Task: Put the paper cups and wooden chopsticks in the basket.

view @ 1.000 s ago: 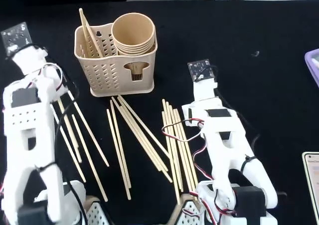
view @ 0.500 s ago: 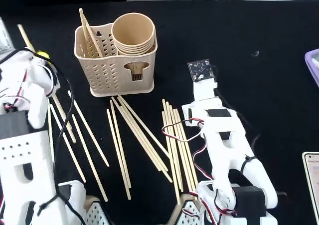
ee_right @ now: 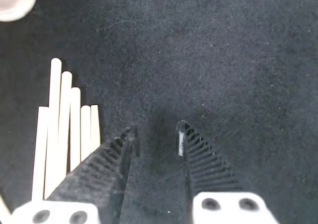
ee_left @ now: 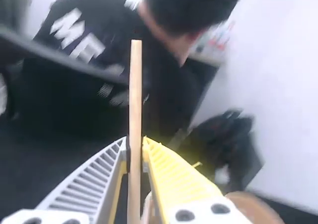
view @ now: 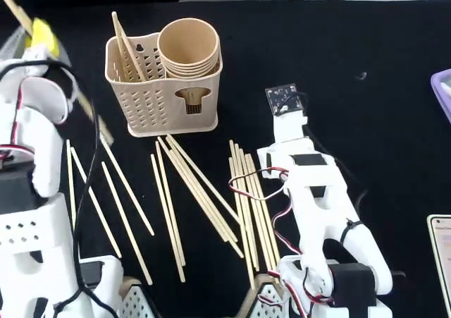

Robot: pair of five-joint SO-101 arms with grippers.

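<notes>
As left gripper (ee_left: 134, 142) pinches wooden chopstick (ee_left: 135, 85), perforated basket (view: 151, 108)

Bright, even light on the black table (view: 366, 36) leaves only faint shadows; the left wrist view's white wall (ee_left: 283, 75) glares at three o'clock.

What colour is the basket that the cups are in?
The basket is beige, with rows of small holes in its walls. The high view shows it best.

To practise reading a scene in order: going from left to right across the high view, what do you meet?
Left pincer gripping a chopstick → basket → right arm → purple object at the edge.
</notes>
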